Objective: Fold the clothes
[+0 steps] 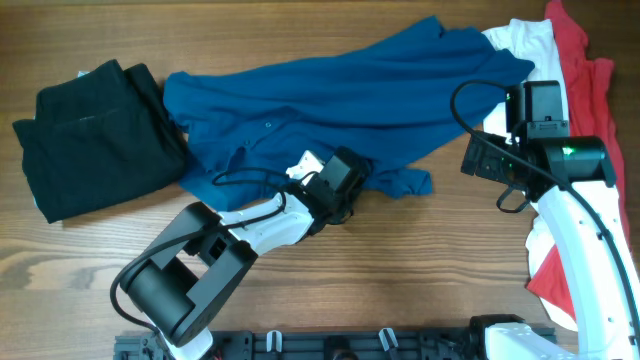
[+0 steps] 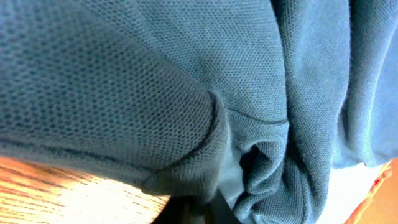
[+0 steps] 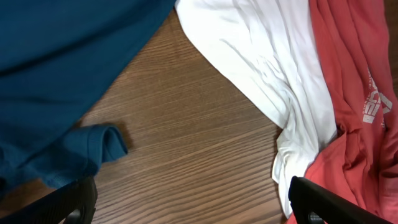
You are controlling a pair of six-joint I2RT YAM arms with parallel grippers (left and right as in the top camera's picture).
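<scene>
The royal-blue shirt (image 1: pixel 350 90) lies crumpled across the far middle of the table. My left gripper (image 1: pixel 358 175) is at its near hem and is shut on a fold of it. The left wrist view is filled with the blue knit cloth (image 2: pixel 124 74), with the dark fingers (image 2: pixel 202 213) pinching its edge. My right gripper (image 1: pixel 480 160) is open and empty over bare wood. It hangs between the blue shirt's sleeve (image 3: pixel 93 149) and the white garment (image 3: pixel 261 56). Its fingers (image 3: pixel 199 205) are spread wide apart.
A folded black garment (image 1: pixel 95 135) lies at the far left. The white garment (image 1: pixel 525 45) and a red garment (image 1: pixel 590 90) are heaped along the right edge, partly under my right arm. The red one also shows in the right wrist view (image 3: pixel 354 74). The wooden table (image 1: pixel 420 270) shows at the front.
</scene>
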